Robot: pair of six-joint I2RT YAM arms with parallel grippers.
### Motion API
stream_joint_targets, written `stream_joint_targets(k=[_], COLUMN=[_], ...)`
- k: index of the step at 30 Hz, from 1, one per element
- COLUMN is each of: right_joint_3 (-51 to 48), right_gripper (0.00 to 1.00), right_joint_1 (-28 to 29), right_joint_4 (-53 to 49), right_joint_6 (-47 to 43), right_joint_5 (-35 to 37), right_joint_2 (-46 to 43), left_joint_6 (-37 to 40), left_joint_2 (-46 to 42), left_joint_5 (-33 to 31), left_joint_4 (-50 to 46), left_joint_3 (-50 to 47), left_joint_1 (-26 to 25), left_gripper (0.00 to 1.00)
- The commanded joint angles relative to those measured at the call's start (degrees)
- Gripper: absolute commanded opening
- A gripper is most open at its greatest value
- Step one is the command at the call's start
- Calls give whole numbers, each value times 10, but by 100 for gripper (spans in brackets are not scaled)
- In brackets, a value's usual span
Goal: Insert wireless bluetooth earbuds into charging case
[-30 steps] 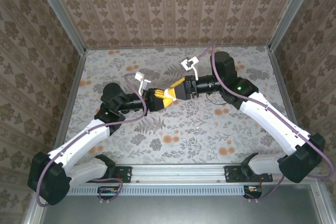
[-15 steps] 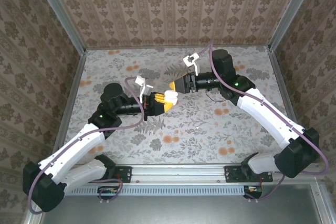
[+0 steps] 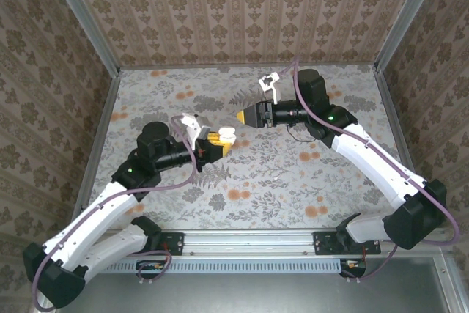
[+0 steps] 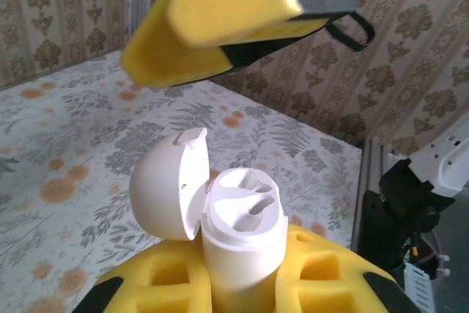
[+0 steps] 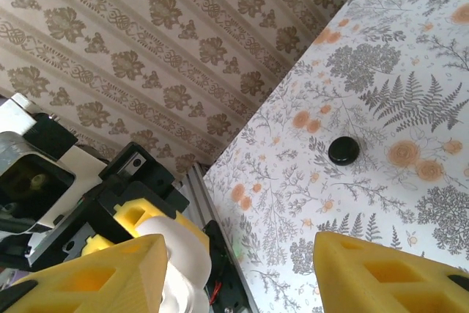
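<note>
The white charging case (image 4: 242, 243) stands upright with my left gripper (image 4: 245, 284) shut on it between yellow foam fingers (image 4: 157, 284). Its lid (image 4: 165, 188) is swung open to the left and both sockets are empty. In the top view the case (image 3: 224, 135) is held left of the table's centre by the left gripper (image 3: 218, 141). My right gripper (image 3: 244, 116) hovers just up and right of it, apart from it. In the right wrist view the right gripper (image 5: 242, 258) is open and holds nothing. One round black disc (image 5: 344, 150) lies on the floral table.
The table (image 3: 278, 181) is covered in a floral pattern and walled with patterned paper on three sides. An aluminium rail (image 3: 249, 240) runs along the near edge by the arm bases. The right gripper's yellow finger (image 4: 220, 12) hangs close above the case.
The two grippers, together at the case a second ago, have separated. The left arm drew back toward the lower left with the case. The right gripper moved slightly toward the far side of the table.
</note>
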Motion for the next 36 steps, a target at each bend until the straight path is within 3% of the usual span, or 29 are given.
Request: stream_joint_targets(k=[1,5,8,13,20,28,36], right_joint_3=[-15,-19,-7,25,72,128,185], right_gripper=[56,54,54,52,39,34,30], right_joint_1=[0,5,27,81,173,255,278], right_joint_4=[8,-30,-80,-131,-179,-215,-254], right_joint_6=[24,27,14,19,24,18,16], right_joint_5=[21,82,154,244,310,327,350], right_joint_2=[-6,7,21,106,216,323,391], left_joint_6=[21,19,20,29,11,-2,-4], left_joint_2=[-17,-37,-60,-127,-213,-259,-264], left_joint_5=[-8,-14,-55,-173,-307,-337,-323], left_joint_4=[-19,-45,-102,-211,-284,-305,-312], left_joint_3=[-9,-25,-34,-43,-57,-66,-65], left_joint_1=[12,34,52,72,75,76,75], left_gripper=[0,0,0,0,0,0,0])
